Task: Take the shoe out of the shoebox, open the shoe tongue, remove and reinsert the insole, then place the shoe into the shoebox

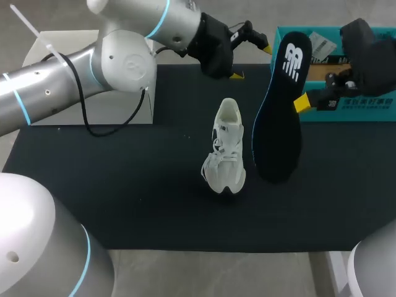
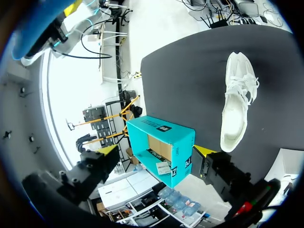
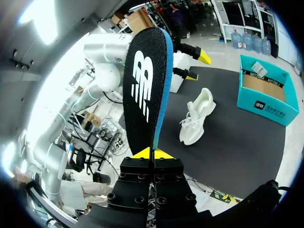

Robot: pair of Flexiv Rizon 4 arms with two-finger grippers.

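Head view: shoe (image 1: 228, 148) sits mid-tabletop (image 1: 124, 204), out of the shoebox (image 1: 365, 110), which stands at the far right edge. The shoe's long axis runs near-to-far, and the collar end looks to be the far one. Right gripper (image 1: 301, 103) has its fingers pinching the insole (image 1: 278, 111) at one side edge. The insole is clear of the shoe, just beside it on the robot's right, its long axis roughly parallel to the shoe's, logo end far. Its near end is clear of the tabletop. Left gripper (image 1: 250, 60) hangs beyond the shoe's far end, fingers spread, nothing in them. Left wrist view: own gripper (image 2: 156, 151) is spread wide and empty. The shoebox (image 2: 164, 128) shows well ahead in line with the gap, not gripped, and the shoe (image 2: 236, 99) lies off to one side on the tabletop (image 2: 190, 71). Right wrist view: own gripper (image 3: 152, 153) is clamped on the insole (image 3: 145, 90), which stands straight out along the fingers. The shoe (image 3: 195, 116) is ahead and just past the insole's blue edge, the shoebox (image 3: 266, 102) further out, the left gripper (image 3: 197, 67) beyond the shoe. Judgement: insole is out, reinsertion is next. The right arm is nearer, and the move turns on swinging the insole leftward over the collar and matching its axis to the shoe's. The left arm is still too high to steady the far end.
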